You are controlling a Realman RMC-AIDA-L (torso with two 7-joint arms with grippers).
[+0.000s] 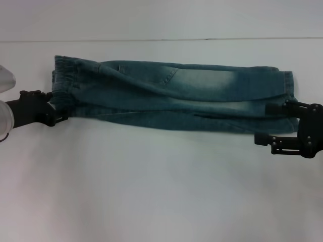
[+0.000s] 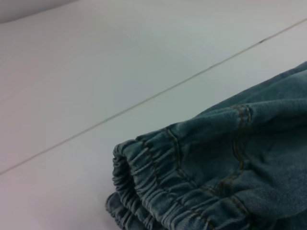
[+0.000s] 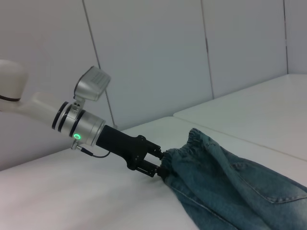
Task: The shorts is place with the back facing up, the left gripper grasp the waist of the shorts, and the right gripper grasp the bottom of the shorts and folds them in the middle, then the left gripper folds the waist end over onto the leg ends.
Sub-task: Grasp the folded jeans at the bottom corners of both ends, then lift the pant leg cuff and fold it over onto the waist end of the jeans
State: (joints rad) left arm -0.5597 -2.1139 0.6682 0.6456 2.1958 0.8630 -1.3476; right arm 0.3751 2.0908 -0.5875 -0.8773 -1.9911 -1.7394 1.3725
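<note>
The shorts (image 1: 171, 96) lie folded lengthwise across the white table, a back pocket facing up. The ruffled waist (image 1: 63, 80) is at the left end and the bottom of the shorts (image 1: 287, 83) at the right end. My left gripper (image 1: 58, 108) is closing on the near corner of the waist; the right wrist view shows that left gripper (image 3: 160, 167) at the waist (image 3: 196, 141). The left wrist view shows the waist (image 2: 153, 177) up close. My right gripper (image 1: 270, 123) is open at the leg ends, one finger over the denim and one over the table beside it.
The white table (image 1: 161, 191) stretches toward me below the shorts. A seam line (image 1: 161, 39) runs across the table behind them. White wall panels (image 3: 153, 52) stand beyond the table's left end.
</note>
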